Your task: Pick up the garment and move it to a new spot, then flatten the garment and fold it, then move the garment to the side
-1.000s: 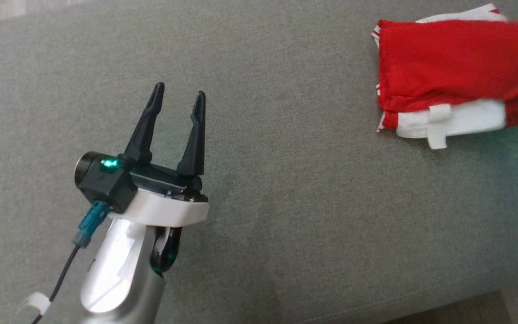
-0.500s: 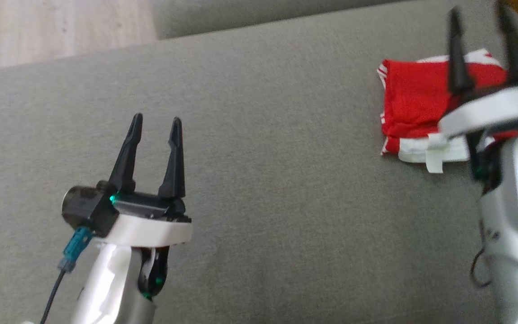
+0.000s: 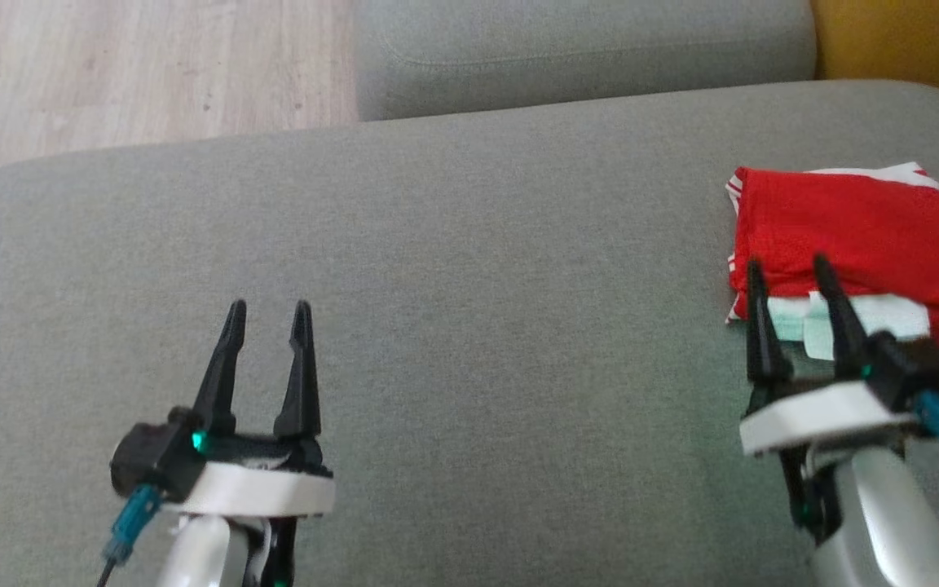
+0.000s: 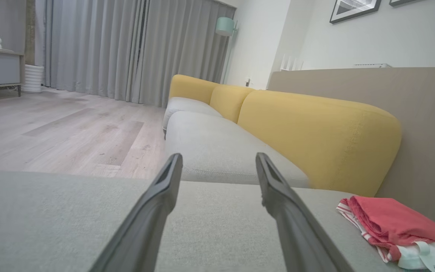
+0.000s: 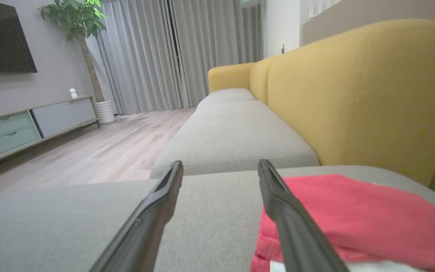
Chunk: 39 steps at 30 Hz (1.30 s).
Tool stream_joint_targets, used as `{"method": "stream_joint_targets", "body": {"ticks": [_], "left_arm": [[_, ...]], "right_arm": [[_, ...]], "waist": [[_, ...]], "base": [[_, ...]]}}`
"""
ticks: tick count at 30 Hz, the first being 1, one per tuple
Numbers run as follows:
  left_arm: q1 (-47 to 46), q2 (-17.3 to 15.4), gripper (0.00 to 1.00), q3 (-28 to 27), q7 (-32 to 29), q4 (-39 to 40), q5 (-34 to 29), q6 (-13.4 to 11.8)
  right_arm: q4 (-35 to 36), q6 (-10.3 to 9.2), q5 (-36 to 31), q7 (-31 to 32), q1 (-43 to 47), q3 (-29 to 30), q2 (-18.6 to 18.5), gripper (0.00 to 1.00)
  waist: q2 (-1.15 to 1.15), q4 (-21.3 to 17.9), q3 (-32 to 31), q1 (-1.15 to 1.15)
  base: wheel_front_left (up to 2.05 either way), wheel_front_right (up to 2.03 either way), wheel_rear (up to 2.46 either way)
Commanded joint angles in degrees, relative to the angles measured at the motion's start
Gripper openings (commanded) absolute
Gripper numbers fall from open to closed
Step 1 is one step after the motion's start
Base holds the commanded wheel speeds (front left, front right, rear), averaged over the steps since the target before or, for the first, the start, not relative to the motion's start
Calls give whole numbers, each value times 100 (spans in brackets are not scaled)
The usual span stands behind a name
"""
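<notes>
The garment [image 3: 853,240] is red with white trim and lies folded in a flat stack at the right end of the grey cushion [image 3: 469,269]. It shows again at the lower right of the left wrist view as the garment [image 4: 395,223] and under the right finger in the right wrist view as the garment [image 5: 353,215]. My right gripper [image 3: 790,271] is open and empty, hovering just in front of the garment's near left corner. Far to the left, over bare cushion, my left gripper [image 3: 270,311] also stands open with nothing between its fingers.
A second grey seat cushion [image 3: 584,49] lies beyond the one in front of me. Yellow backrests [image 4: 315,136] run along the right side. Pale wood floor [image 3: 135,65] lies past the cushion's far left edge. A cabinet [image 5: 32,121] and a potted plant [image 5: 77,22] stand across the room.
The head camera has tilted up, bringing the far cushion and floor into view. My right arm has drawn back off the garment to its near left corner. Both grippers stay open.
</notes>
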<state>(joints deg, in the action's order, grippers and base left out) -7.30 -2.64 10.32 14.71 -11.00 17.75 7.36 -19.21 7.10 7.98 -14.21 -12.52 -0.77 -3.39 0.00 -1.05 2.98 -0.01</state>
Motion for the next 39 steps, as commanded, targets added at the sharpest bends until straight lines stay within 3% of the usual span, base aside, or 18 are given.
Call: {"method": "stream_joint_targets", "body": {"ticks": [1, 11, 34, 35, 39], "left_arm": [[-36, -25, 100, -231, 29, 157, 22, -76], [218, -24, 100, -350, 29, 136, 267, -142], [221, -24, 100, -490, 29, -58, 408, -132], [417, -1, 0, -285, 0, -266, 403, -131], [442, 3, 0, -300, -40, -420, 533, -128]], "right_arm": [[159, 39, 1, -71, 45, -141, 45, 100], [585, 39, 419, -77, 563, -221, 50, 100], [343, 39, 363, -78, 527, -261, 51, 100], [151, -1, 404, -15, 726, -127, 42, 0], [14, 0, 549, 20, 763, -120, 46, 0]], "waist": [[0, 40, -50, 1], [0, 57, -161, 1], [0, -38, -127, 1], [0, -40, -129, 2], [0, -38, -131, 2]], "base": [[0, 0, 0], [0, 0, 0], [0, 0, 0], [0, 0, 0], [0, 0, 0]]}}
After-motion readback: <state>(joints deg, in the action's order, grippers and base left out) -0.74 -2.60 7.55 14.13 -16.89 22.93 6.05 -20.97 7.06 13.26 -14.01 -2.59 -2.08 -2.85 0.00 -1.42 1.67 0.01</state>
